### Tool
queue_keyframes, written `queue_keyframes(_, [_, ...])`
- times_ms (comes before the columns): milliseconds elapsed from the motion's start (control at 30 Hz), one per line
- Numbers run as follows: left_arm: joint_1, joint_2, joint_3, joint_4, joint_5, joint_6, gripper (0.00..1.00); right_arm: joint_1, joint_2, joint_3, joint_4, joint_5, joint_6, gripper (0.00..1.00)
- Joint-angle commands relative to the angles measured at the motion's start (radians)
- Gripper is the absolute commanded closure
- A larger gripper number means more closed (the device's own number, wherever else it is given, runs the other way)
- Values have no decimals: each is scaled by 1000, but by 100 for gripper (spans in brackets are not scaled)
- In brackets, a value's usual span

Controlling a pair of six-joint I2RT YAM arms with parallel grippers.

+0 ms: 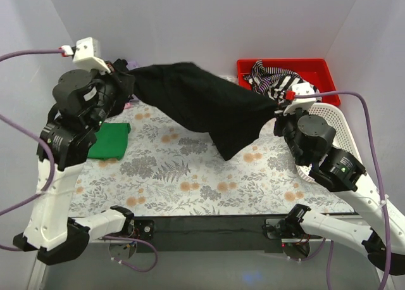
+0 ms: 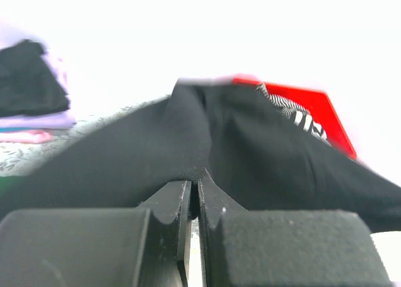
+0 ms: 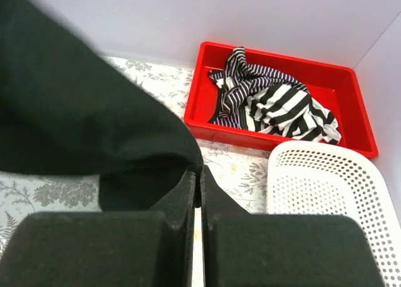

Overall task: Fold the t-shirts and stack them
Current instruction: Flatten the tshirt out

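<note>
1. Your left end effector is pressed together, pinching one edge of the black t-shirt at the far left.
2. Your right end effector pinches its other edge at the right, so the shirt hangs stretched between them above the table.
3. The striped t-shirt lies in the red tray, far right. The green t-shirt lies on the table, left.
</note>
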Motion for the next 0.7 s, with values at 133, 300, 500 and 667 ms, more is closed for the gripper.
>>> queue_keyframes(133, [0,-56,18,-208,6,-37,100,4,-71,81,35,-41,-4,99])
queue_keyframes(300, [1,-119,131,-329,97,-40,100,4,-97,98,3,-224,-8,99])
queue_keyframes(500, [-2,-143,172,-405,51,-77,100,4,-108,124,-23,-214,29,99])
queue_keyframes(667, [0,-50,-12,-389,-13,-85,100,4,-64,73,-4,-105,3,99])
